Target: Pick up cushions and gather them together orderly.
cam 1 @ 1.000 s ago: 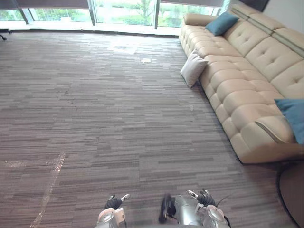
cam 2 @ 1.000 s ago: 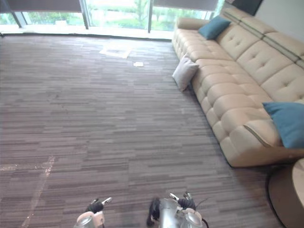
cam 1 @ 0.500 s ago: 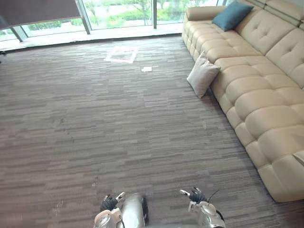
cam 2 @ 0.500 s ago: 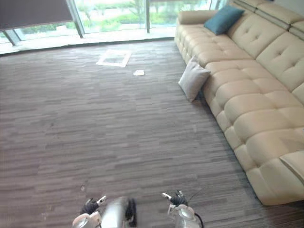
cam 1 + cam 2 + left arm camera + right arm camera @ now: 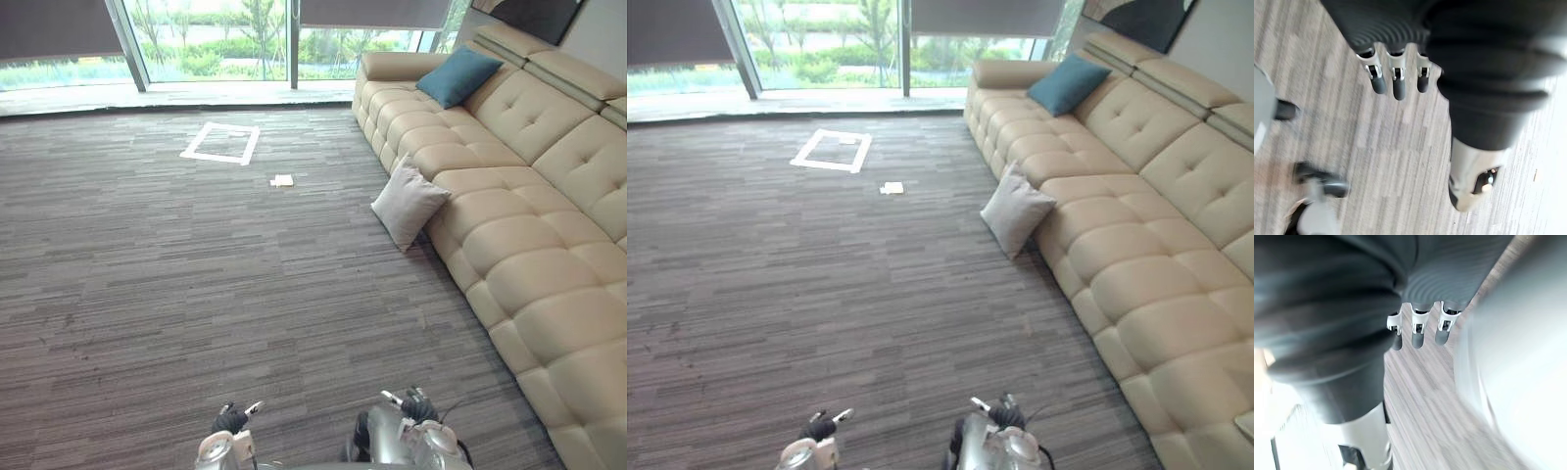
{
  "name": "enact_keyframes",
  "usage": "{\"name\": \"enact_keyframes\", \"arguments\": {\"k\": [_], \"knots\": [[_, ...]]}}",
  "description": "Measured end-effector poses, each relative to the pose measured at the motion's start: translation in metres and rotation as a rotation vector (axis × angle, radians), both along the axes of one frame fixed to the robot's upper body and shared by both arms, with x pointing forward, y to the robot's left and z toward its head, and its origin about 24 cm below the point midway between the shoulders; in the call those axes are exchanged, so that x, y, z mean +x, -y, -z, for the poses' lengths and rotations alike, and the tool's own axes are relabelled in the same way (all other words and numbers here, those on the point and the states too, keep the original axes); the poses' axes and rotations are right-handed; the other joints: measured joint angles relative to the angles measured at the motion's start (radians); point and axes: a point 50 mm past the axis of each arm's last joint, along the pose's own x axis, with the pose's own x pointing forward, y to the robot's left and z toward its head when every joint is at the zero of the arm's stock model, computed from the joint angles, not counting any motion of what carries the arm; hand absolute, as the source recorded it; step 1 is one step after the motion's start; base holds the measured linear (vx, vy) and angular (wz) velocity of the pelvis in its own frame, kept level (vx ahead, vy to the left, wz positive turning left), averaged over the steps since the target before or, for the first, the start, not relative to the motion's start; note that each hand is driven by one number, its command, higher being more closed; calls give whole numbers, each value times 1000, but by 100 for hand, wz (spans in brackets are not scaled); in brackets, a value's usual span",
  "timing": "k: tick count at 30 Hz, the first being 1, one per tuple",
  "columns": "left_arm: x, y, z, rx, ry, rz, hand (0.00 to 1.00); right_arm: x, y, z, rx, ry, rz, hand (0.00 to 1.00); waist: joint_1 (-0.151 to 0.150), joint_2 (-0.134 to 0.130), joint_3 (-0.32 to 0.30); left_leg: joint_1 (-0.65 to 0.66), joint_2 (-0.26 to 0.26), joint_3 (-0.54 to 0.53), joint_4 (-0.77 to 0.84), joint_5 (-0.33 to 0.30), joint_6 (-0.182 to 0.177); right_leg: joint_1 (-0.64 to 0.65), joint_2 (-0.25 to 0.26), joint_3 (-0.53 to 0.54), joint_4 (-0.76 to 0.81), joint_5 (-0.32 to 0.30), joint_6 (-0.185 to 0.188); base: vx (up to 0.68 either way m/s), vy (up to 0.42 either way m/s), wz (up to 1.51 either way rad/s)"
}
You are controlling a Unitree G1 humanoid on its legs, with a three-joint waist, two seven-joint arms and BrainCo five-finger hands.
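The left hand [image 5: 233, 422] and right hand [image 5: 415, 405] hang near, fingers relaxed, empty. Right of centre, a grey cushion [image 5: 409, 203] leans against the sofa [image 5: 509, 255].

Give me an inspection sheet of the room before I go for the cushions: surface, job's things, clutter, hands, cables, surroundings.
Surface: grey striped carpet.
Job's things: pale cushion on the carpet, leaning on the front of the sofa; teal cushion on the sofa's far seat, near the armrest.
Clutter: small white scrap on the carpet; white taped square beyond it.
Hands: left hand and right hand low, fingers relaxed, holding nothing.
Cables: nothing seen.
Surroundings: beige sofa along the right; windows at the far end.
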Motion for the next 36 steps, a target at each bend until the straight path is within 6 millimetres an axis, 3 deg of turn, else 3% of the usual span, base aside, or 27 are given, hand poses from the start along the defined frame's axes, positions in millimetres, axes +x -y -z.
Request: {"name": "enact_keyframes", "arguments": {"k": [1, 2, 3, 4, 5, 6, 7, 8, 9, 11, 13, 14, 15, 17, 18, 19, 21, 22, 23, 25, 26, 28, 29, 31, 33, 34, 36], "knots": [[-6, 1, 2, -4, -16, -4, 0, 0, -1, 0, 2, 0, 0, 0, -13, -3, -2, 34, 0, -26, 7, -11, -14, 3, 12, 11, -23, 38, -43, 742, -158, 72], [-6, 2, 2, -4, -13, 2, 0, -2, 1, 1, -3, -11, -9, 0, -23, 2, -8, 53, 10, -66, 50, -11, -15, 6, 20, 37, 33, 117, -136, 762, -177, 58], [-6, 5, 2, -10, -17, 2, 0, -1, 5, 0, -16, -8, -15, 0, -20, 16, -14, 43, 31, -75, 106, -11, -16, 7, 30, 33, 73, 85, -131, 758, -195, 22], [-8, 7, 3, -17, -22, -7, 0, 3, 8, -1, -26, -3, -26, 0, -10, 45, -15, -15, 57, -76, 274, 0, -36, 31, 47, 26, 94, 33, -133, 872, -224, -7], [-9, 5, 3, -23, -18, -44, 0, 8, 10, -4, -38, 9, -36, 0, -11, 80, -3, -141, 96, -80, 595, 98, -157, 83, 81, 28, 82, -16, -140, 860, -200, -21], [-11, 3, 4, -22, -24, -62, 0, 10, 10, -5, -42, 14, -44, 0, -7, 100, -2, -226, 125, -93, 763, 176, -214, 120, 109, 37, 60, -34, -144, 717, -141, -33], [-13, 1, 4, -21, -26, -74, 0, 14, 6, -4, -36, 12, -64, 0, -4, 109, 5, -294, 158, -85, 907, 184, -216, 167, 136, 53, 38, -51, -152, 708, -99, -67], [-13, -5, 3, -8, -22, -86, 0, 17, -9, -1, -4, -8, -96, 0, 8, 97, 31, -368, 208, -37, 1040, 158, -172, 277, 163, 89, -11, -74, -159, 689, -92, -69], [-14, -9, 2, 3, -16, -89, 0, 18, -15, 0, 8, -16, -111, 0, 24, 90, 34, -401, 218, -16, 1056, 144, -157, 326, 166, 108, -40, -82, -161, 765, -102, -79], [-14, -15, -2, 19, 10, -100, 0, 14, -29, 3, 36, -36, -141, 0, 46, 55, 26, -524, 247, 59, 985, 106, -112, 449, 164, 170, -161, -86, -153, 576, -27, -71], [-15, -14, -3, 12, 24, -120, 0, 18, -32, 2, 37, -31, -157, 0, 55, 55, 21, -601, 255, 127, 762, 88, -89, 534, 148, 219, -242, -82, -122, 588, 66, -66], [-15, -13, -3, 10, 33, -131, 0, 20, -32, 1, 36, -24, -152, 0, 60, 58, 20, -627, 232, 142, 575, 91, -83, 572, 131, 248, -270, -94, -101, 497, 134, -55], [-15, -14, -3, 11, 36, -138, 0, 21, -31, 1, 35, -22, -147, 0, 64, 57, 21, -645, 215, 134, 463, 110, -89, 600, 117, 265, -287, -102, -88, 613, 212, -70], [-13, -13, -4, 12, 44, -133, 0, 18, -29, 2, 29, -31, -145, 0, 78, 59, 15, -662, 166, 46, 222, 258, -111, 658, 89, 297, -325, -130, -41, 632, 287, -72], [-14, -13, -4, 12, 42, -133, 0, 14, -30, 4, 32, -42, -146, 0, 86, 52, 5, -659, 154, 32, 227, 334, -94, 673, 74, 309, -328, -146, -17, 587, 319, -73], [-14, -18, -4, 26, 37, -130, 0, 11, -33, 6, 41, -63, -160, 0, 94, 30, -18, -655, 121, 47, 241, 320, -32, 673, 37, 326, -306, -153, -6, 633, 343, -57], [-14, -21, -4, 38, 32, -110, 0, 2, -31, 9, 38, -81, -147, 0, 92, 8, -26, -629, 101, 92, 260, 280, 11, 600, -6, 353, -135, -153, 6, 626, 339, -35], [-13, -23, -4, 45, 28, -99, 0, -3, -30, 10, 39, -93, -143, 0, 89, -1, -25, -591, 82, 101, 267, 246, 25, 555, -23, 359, 10, -140, 40, 559, 325, -28], [-13, -23, -3, 43, 15, -89, 0, -9, -29, 12, 38, -108, -140, 0, 89, -5, -23, -537, 67, 112, 271, 207, 36, 476, -41, 372, 237, -90, 98, 528, 306, -22], [-13, -21, -1, 40, -1, -71, 0, -8, -26, 11, 30, -92, -147, 0, 77, -6, -18, -446, 54, 124, 270, 159, 42, 358, -60, 376, 534, -59, 130, 496, 255, -21], [-12, -18, 0, 35, -6, -57, 0, -5, -25, 8, 20, -73, -149, 0, 71, 6, -12, -378, 57, 134, 245, 116, 39, 298, -72, 332, 622, -70, 117, 443, 194, -33], [-15, -17, 1, 35, -19, -53, 0, -1, -23, 6, 10, -52, -147, 0, 71, 12, -8, -286, 65, 173, 200, 67, 32, 189, -86, 251, 637, -104, 74, 297, 93, -67], [-16, -18, 2, 37, -31, -48, 0, 0, -20, 4, -4, -41, -142, 0, 62, 12, -8, -240, 73, 191, 170, 56, 5, 138, -89, 162, 581, -129, 57, 305, 71, -62], [-18, -20, 3, 42, -46, -35, 0, 1, -14, 3, -9, -33, -110, 0, 33, 6, -5, -161, 85, 212, 121, 52, -5, 119, -86, -3, 397, -138, 48, 408, 41, -28], [-14, -17, 4, 37, -49, -20, 0, 0, -7, 3, -13, -33, -64, 0, 29, 7, -3, -99, 83, 240, 66, 37, -31, 89, -61, -114, 166, -94, 25, 482, 10, -30], [-12, -15, 4, 41, -50, 3, 0, 0, -5, 3, -13, -30, -52, 0, 22, 8, -3, -73, 82, 247, 47, 30, -44, 77, -35, -134, 46, -46, 18, 558, -16, -15], [-11, -15, 4, 53, -53, 41, 0, -1, -4, 3, -12, -30, -50, 0, 14, 0, -4, -24, 71, 218, 45, 12, -75, 81, -6, -116, -67, 39, -38, 614, -61, 8]]}}
